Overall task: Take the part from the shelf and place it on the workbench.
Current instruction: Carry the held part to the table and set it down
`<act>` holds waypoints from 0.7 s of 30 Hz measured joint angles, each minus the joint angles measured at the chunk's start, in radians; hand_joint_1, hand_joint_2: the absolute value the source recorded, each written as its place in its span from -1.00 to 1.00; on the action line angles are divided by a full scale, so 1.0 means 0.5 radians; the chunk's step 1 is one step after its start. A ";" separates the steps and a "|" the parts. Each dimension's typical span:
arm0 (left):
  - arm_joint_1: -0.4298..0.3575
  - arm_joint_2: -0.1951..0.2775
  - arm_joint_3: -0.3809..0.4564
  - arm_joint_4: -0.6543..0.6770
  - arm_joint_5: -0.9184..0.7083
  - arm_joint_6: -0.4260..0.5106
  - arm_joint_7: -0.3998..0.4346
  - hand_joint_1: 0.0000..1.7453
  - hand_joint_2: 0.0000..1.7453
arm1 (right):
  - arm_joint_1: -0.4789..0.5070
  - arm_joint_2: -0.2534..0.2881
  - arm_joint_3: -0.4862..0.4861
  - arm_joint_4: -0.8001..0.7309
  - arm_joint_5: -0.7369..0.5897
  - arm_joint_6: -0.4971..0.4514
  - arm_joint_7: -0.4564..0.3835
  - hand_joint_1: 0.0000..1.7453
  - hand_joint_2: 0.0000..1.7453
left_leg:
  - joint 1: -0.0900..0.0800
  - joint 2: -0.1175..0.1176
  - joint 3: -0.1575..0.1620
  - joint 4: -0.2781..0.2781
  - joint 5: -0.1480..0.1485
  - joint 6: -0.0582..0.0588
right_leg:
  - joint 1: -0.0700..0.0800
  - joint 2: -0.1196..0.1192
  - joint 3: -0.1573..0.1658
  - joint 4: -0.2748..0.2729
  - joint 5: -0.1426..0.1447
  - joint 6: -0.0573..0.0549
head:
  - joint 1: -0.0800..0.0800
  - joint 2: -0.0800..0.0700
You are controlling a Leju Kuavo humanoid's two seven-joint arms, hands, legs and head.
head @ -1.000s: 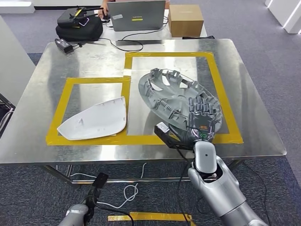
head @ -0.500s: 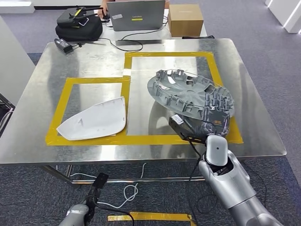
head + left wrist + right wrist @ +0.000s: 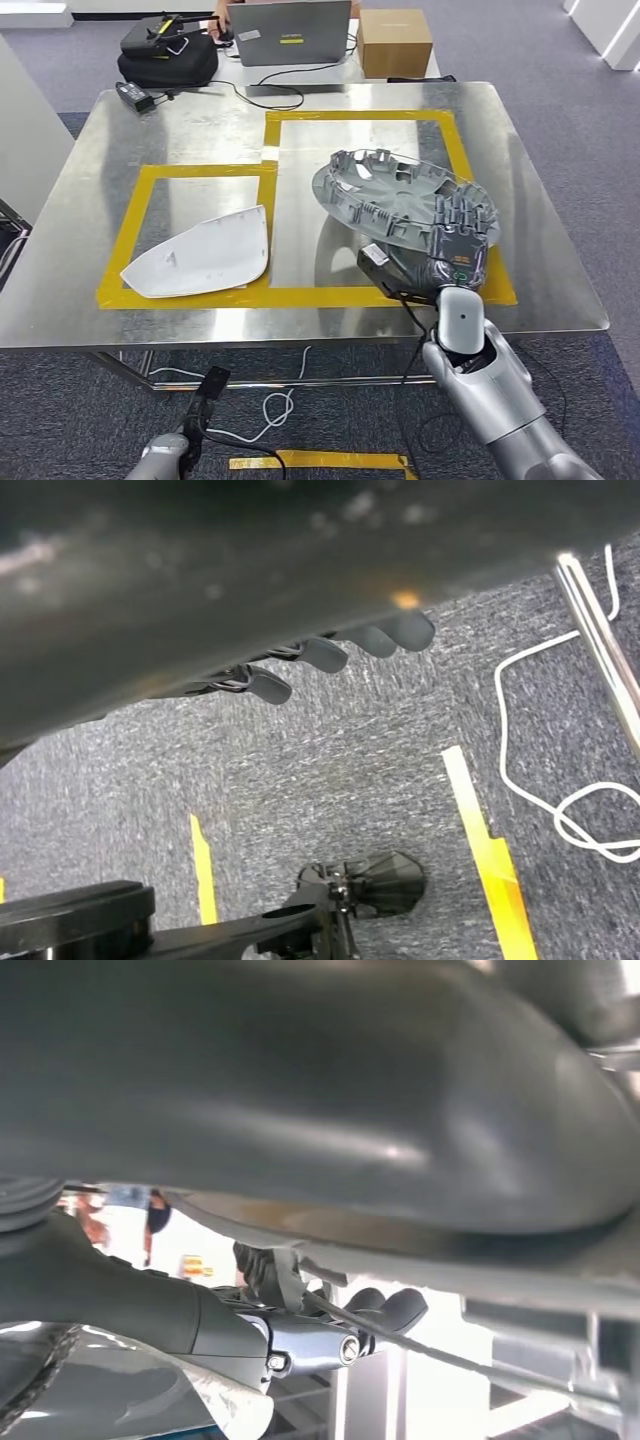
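Note:
A grey wheel cover (image 3: 392, 195) hangs tilted over the right yellow-taped square of the steel workbench (image 3: 189, 130). My right hand (image 3: 453, 245) grips its near right rim, dark fingers curled over the edge. The right wrist view has the cover's smooth underside (image 3: 340, 1110) close above my right hand (image 3: 249, 1320). Whether the cover touches the tabletop I cannot tell. My left hand (image 3: 177, 445) hangs low beside the table's front edge; in the left wrist view its fingers (image 3: 332, 652) are apart over the carpet and hold nothing.
A white mirror shell (image 3: 200, 255) lies in the left taped square. Behind the bench are a laptop (image 3: 290, 32), a cardboard box (image 3: 394, 42) and a black bag (image 3: 167, 55); a power adapter (image 3: 136, 95) lies on the bench's back left corner. A white cable (image 3: 279, 405) loops on the floor under the table.
My right hand has carried the wheel cover to the right, still tilted. Over the last half second it barely moved. The left arm stayed still.

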 joint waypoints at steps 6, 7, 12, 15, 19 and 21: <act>0.001 0.000 -0.036 0.000 0.046 0.000 -0.013 -1.00 -1.00 | -0.040 -0.001 0.221 -0.101 0.000 -0.069 -0.038 -1.00 -1.00 | 0.000 0.000 0.000 0.000 0.000 0.000 | 0.001 0.000 -0.001 0.000 0.000 0.000 | 0.000 0.000; 0.001 0.000 -0.042 0.000 0.048 0.000 -0.014 -1.00 -1.00 | -0.048 -0.001 0.252 -0.117 0.000 -0.076 -0.041 -1.00 -1.00 | 0.000 0.000 0.000 0.000 0.000 0.000 | 0.001 0.000 -0.001 0.000 0.000 0.000 | 0.000 0.000; 0.002 0.001 -0.066 0.000 0.060 -0.002 -0.026 -1.00 -1.00 | -0.078 -0.001 0.351 -0.180 0.000 -0.110 -0.093 -1.00 -1.00 | 0.001 0.000 0.000 0.000 0.000 0.000 | 0.001 0.001 0.000 0.000 0.000 0.000 | 0.000 0.000; 0.003 0.001 -0.089 0.000 0.079 -0.006 -0.044 -1.00 -1.00 | -0.094 0.011 0.442 -0.247 0.000 -0.145 -0.219 -1.00 -1.00 | 0.001 0.000 0.000 0.000 0.000 0.000 | 0.001 0.001 0.000 0.000 0.000 0.000 | 0.000 0.000; 0.001 0.001 -0.120 0.000 0.110 -0.007 -0.065 -1.00 -1.00 | -0.091 0.082 0.535 -0.315 0.000 -0.145 -0.427 -1.00 -1.00 | 0.001 0.000 0.000 0.000 0.000 0.000 | 0.001 0.000 0.000 0.000 0.000 0.000 | 0.000 0.000; 0.001 0.000 -0.133 0.000 0.129 -0.008 -0.079 -1.00 -1.00 | -0.089 0.122 0.567 -0.330 0.000 -0.145 -0.499 -1.00 -1.00 | 0.001 0.001 0.000 0.000 0.000 0.000 | 0.001 0.000 0.000 0.000 0.000 0.000 | 0.000 0.000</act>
